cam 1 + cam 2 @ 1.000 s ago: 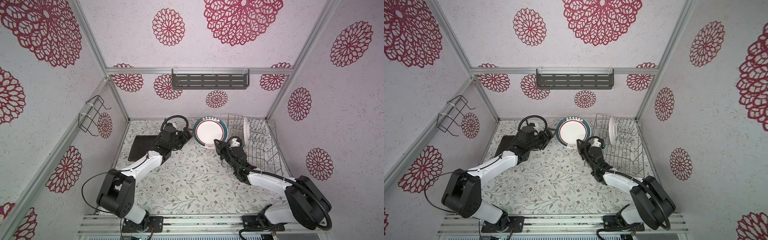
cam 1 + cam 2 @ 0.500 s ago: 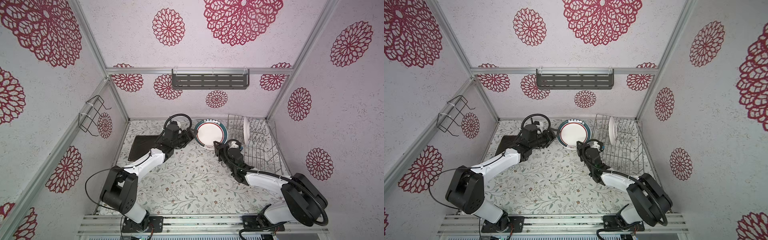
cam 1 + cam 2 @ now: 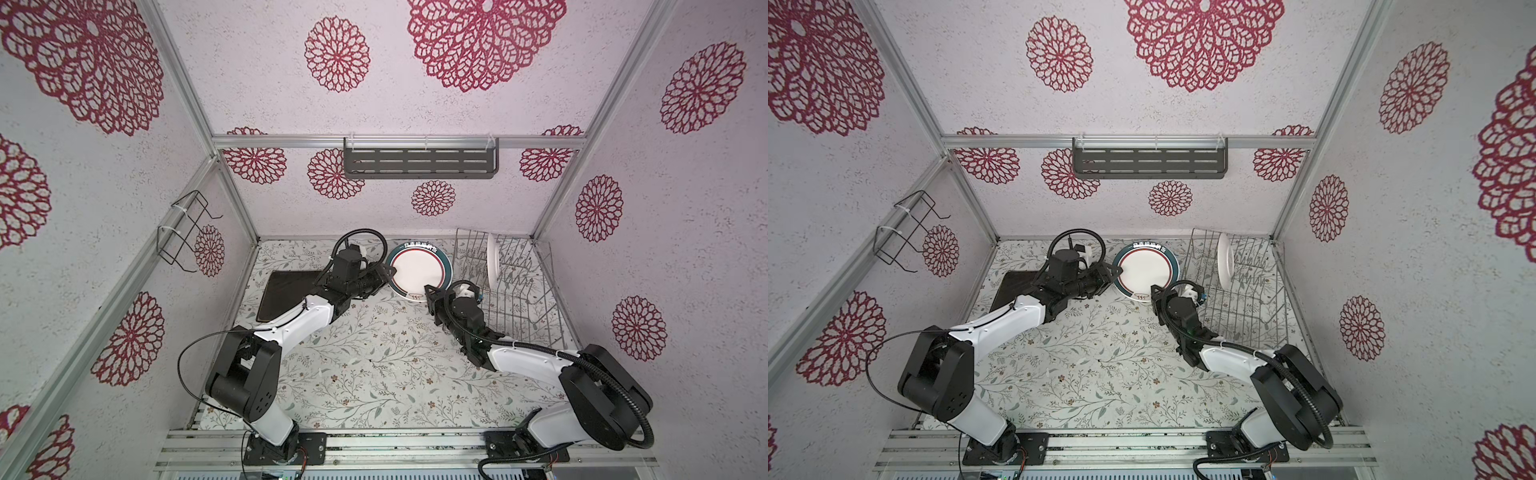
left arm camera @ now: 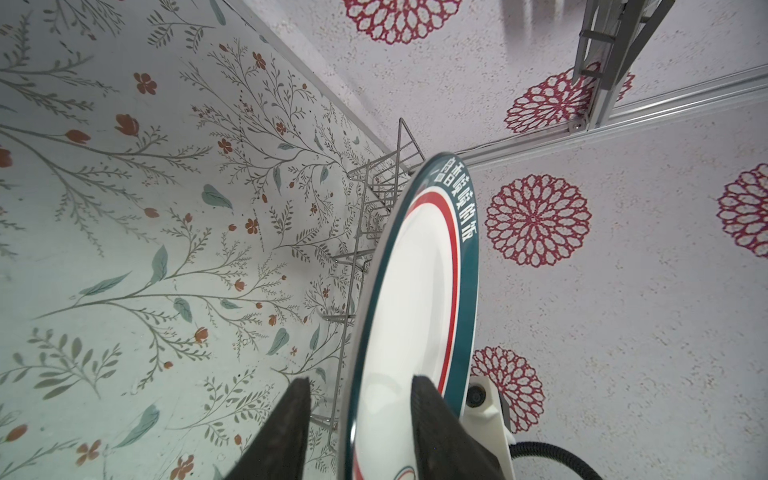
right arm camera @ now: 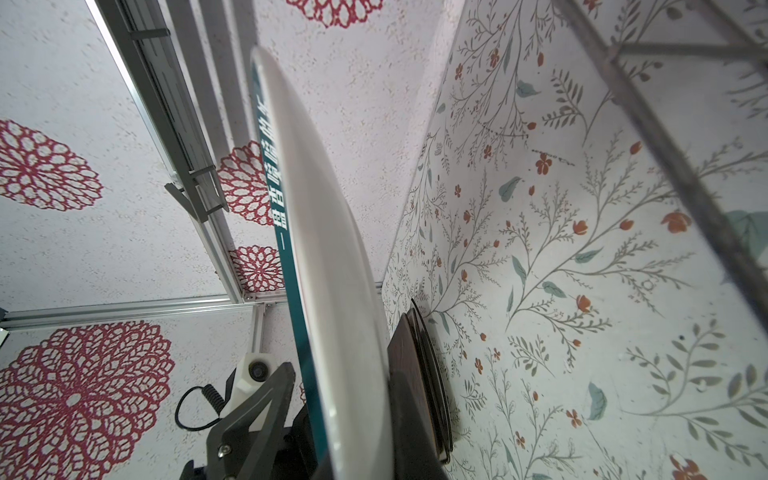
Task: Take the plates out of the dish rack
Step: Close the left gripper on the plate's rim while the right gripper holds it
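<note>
A round plate (image 3: 419, 269) (image 3: 1145, 269) with a teal rim and a red ring hangs tilted above the table, left of the dish rack (image 3: 524, 291) (image 3: 1246, 291). My right gripper (image 3: 428, 291) (image 3: 1154, 291) (image 5: 353, 436) is shut on the plate's near edge. My left gripper (image 3: 388, 272) (image 3: 1117, 272) (image 4: 361, 399) is open astride the plate's (image 4: 415, 291) left rim. One of its fingers (image 4: 428, 415) lies against the plate's face; the other stands off behind it. A white plate (image 3: 493, 261) (image 3: 1224, 262) stands upright in the rack.
A black square plate (image 3: 286, 293) (image 3: 1013, 286) lies flat at the table's left, behind the left arm; it also shows as a dark plate (image 5: 422, 365) in the right wrist view. A grey slotted shelf (image 3: 419, 163) hangs on the back wall, a black wire bracket (image 3: 183, 232) on the left wall.
My left gripper has moved right to the plate's rim and its jaws have narrowed around it. The right gripper has kept its hold, with the plate almost in the same place.
</note>
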You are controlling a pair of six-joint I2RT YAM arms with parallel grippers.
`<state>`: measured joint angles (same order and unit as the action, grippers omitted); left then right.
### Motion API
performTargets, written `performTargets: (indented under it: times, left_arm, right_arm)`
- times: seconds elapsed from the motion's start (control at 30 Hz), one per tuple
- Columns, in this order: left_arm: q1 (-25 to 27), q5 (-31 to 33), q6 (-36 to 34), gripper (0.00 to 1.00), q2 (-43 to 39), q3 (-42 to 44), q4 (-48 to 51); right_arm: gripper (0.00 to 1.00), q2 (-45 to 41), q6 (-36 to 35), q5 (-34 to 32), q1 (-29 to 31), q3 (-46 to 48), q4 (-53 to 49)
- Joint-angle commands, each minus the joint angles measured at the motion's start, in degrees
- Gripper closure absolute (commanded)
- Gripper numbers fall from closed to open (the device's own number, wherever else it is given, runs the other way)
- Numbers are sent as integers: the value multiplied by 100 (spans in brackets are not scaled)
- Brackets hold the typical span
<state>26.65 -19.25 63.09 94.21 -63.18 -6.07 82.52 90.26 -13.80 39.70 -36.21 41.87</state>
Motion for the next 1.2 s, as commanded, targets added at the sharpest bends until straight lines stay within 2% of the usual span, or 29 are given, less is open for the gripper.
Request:
performTargets:
  times: [0.0, 0.33, 0.53, 0.6, 0.63, 0.73, 0.87, 1.03, 1.17]
  left_arm:
    - [41, -145, 10, 62, 131, -200, -206]
    - [32, -157, -19, 87, 62, -177, -269]
    - [-9, -248, 132, 94, 88, -124, -483]
    - [-68, -336, 283, 98, 97, -30, -705]
    - [-95, -359, 337, 100, 89, 24, -798]
    - [-175, -394, 415, 100, 36, 125, -915]
    - [-310, -498, 425, 100, -30, 181, -943]
    - [-573, -603, 438, 100, -139, 318, -983]
    - [-786, -736, 528, 100, -232, 480, -1136]
  right_arm:
    - [100, -86, 58, -158, 54, -294, 327]
    - [100, -165, -217, -160, 64, -404, 77]
    - [100, -223, -245, -180, 64, -379, 69]
    - [94, -258, -245, -193, 64, -353, 80]
    - [87, -275, -246, -200, 64, -339, 90]
    - [75, -337, -277, -222, 63, -323, 38]
    - [52, -436, -331, -279, 64, -352, -284]
    - [40, -548, -411, -353, 41, -336, -484]
    - [35, -577, -443, -319, 35, -300, -504]
